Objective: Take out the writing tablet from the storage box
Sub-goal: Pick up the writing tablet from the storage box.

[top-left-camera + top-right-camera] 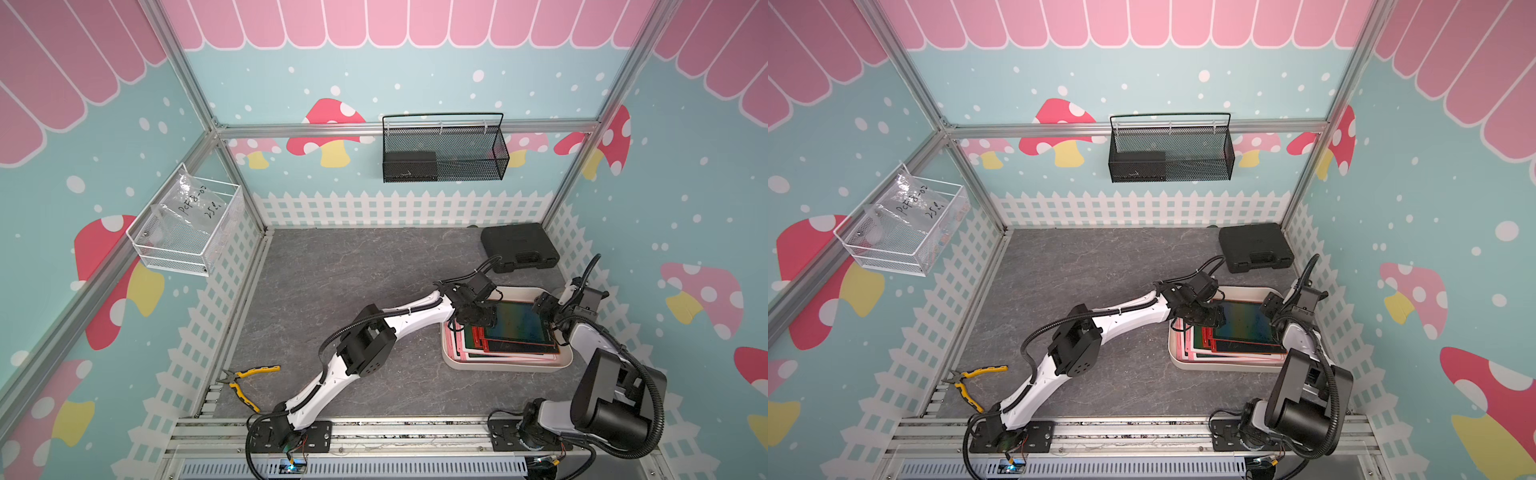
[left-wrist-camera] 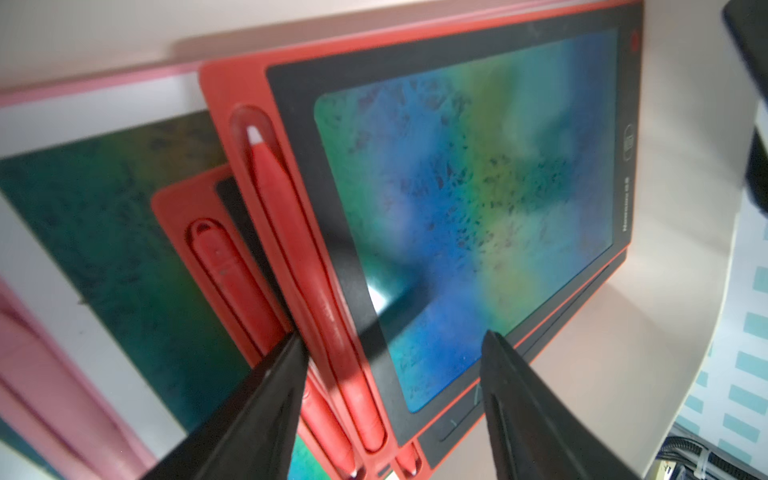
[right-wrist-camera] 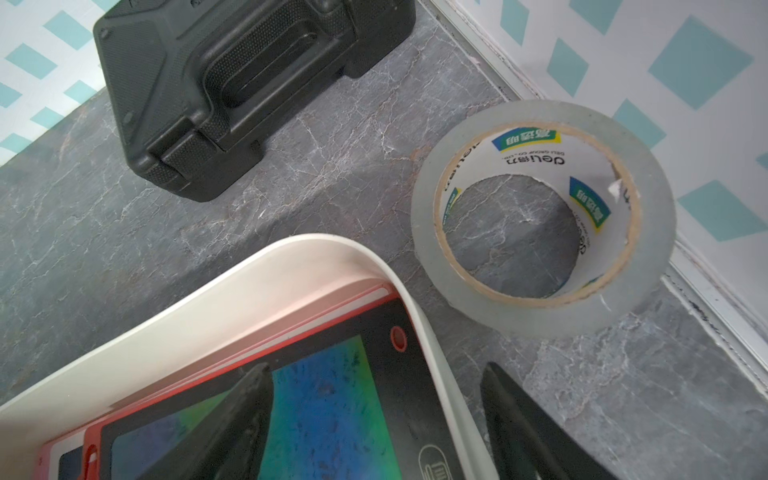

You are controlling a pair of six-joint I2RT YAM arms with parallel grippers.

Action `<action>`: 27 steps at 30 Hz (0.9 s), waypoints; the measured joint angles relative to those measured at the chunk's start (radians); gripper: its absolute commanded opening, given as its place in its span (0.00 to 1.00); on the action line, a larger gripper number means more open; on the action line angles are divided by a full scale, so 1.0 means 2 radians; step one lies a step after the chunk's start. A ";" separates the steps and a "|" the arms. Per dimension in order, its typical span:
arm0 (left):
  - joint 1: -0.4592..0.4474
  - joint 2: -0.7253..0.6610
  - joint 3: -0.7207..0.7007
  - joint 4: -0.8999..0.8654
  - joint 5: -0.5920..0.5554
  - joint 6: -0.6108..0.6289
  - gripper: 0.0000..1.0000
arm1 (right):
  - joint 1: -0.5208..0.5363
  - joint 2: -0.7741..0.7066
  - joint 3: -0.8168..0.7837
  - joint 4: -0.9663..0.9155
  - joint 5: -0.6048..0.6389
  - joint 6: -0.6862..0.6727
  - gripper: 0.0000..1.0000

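Okay, grey desk (image 1: 332,291) first. The storage box (image 1: 498,365) sits flat by the desk's right edge, about midway along it. A black case (image 1: 519,247) is in the far right corner, apart from the box.

Inside the box is a fanned stack of tablets (image 1: 469,345). The writing tablet (image 1: 519,322) to take is the top one, with a red frame and a dark rainbow screen. It lies toward the box's right wall. It is not out yet, and I see no part of it past the rim.

The left gripper (image 2: 392,336) is low over the tablet's stylus side, jaws spread wide. One finger is by the outer red edge and the other is near the screen's border. I can't tell whether the tips touch.

The right gripper (image 3: 376,365) is also spread wide, straddling the box's right wall. One finger is inside above the screen and one is outside above the desk. Neither gripper holds anything.

A tape roll (image 3: 536,311) stands just outside the box's far right corner. Pliers (image 1: 239,379) lie at the near left corner, well apart. A red stylus (image 2: 291,249) is seated in its slot on the tablet.

Progress looks early to me. Both arms are in place at the box, but the grip, the lift over the rim and the set-down are all left.
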 measured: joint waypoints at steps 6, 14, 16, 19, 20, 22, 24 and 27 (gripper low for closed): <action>0.006 -0.013 -0.033 0.036 0.019 -0.018 0.67 | -0.001 0.004 -0.006 0.020 -0.008 0.000 0.78; 0.009 -0.014 -0.038 0.042 0.027 -0.020 0.66 | -0.002 0.006 -0.013 0.038 -0.015 0.000 0.77; 0.009 -0.014 -0.038 0.042 0.028 -0.020 0.66 | -0.003 0.007 -0.013 0.041 -0.017 0.000 0.77; 0.009 -0.014 -0.038 0.043 0.031 -0.020 0.65 | -0.003 0.008 -0.015 0.046 -0.021 0.000 0.76; 0.009 -0.014 -0.038 0.043 0.031 -0.020 0.65 | -0.003 0.008 -0.016 0.048 -0.023 -0.001 0.76; 0.009 -0.014 -0.038 0.043 0.033 -0.020 0.65 | -0.003 0.008 -0.017 0.050 -0.025 -0.001 0.75; 0.009 -0.014 -0.038 0.042 0.035 -0.020 0.64 | -0.004 0.008 -0.019 0.052 -0.028 -0.001 0.75; 0.009 -0.014 -0.038 0.041 0.039 -0.020 0.64 | -0.006 0.008 -0.019 0.054 -0.032 -0.001 0.74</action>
